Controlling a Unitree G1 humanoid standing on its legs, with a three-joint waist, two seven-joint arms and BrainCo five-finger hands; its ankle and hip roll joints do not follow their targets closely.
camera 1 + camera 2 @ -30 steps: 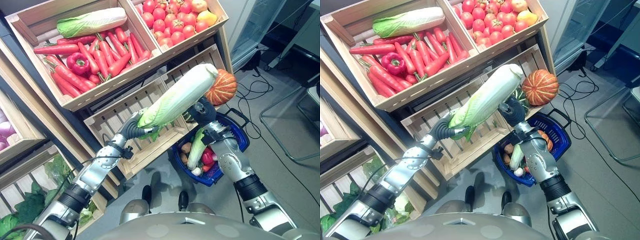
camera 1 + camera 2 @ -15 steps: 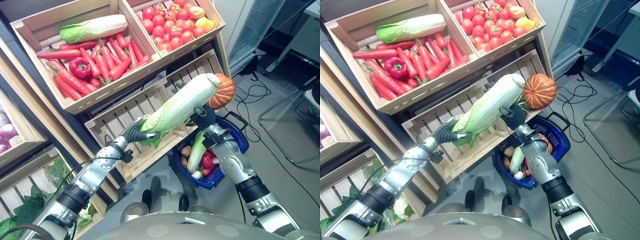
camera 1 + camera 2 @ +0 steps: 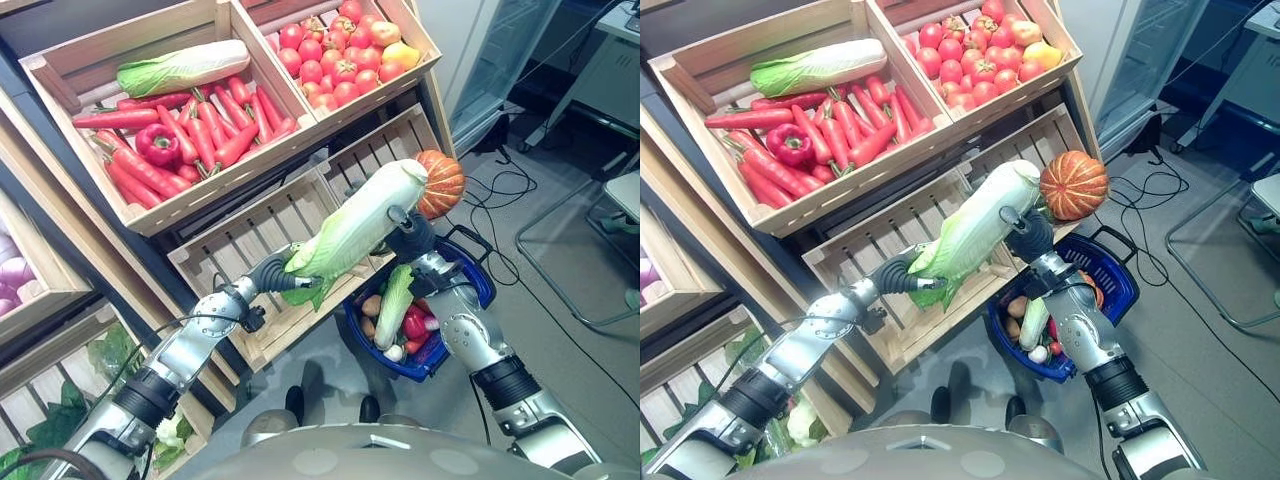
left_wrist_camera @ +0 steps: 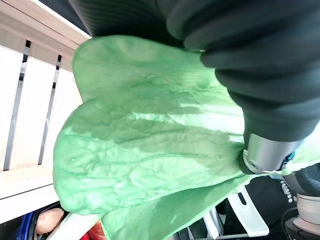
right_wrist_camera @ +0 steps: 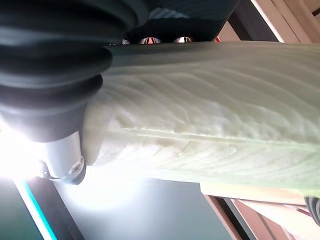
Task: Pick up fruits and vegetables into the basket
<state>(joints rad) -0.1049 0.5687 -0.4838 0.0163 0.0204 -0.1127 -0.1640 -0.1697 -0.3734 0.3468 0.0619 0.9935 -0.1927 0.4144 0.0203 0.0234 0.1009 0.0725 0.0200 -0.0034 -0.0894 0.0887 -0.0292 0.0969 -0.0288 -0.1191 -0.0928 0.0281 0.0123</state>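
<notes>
Pale-green cabbage (image 3: 355,225) sits clasped at its leafy end by the left hand (image 3: 283,275), above the basket (image 3: 470,270).

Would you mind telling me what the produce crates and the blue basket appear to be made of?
Produce crates: pale unfinished wood, judging by the visible grain and the slatted boards. Blue basket: probably moulded plastic, with a glossy rim, a perforated wall and a dark handle.

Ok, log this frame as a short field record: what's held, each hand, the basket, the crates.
held item: napa cabbage, both hands on it, slanted above the basket
left hand: grips the green leafy end
right hand: at the pale stem end, fingers hidden
basket: blue, on the floor, already holds vegetables
upper crate: chili peppers, red pepper, another cabbage
pumpkin: behind the stem end
</notes>
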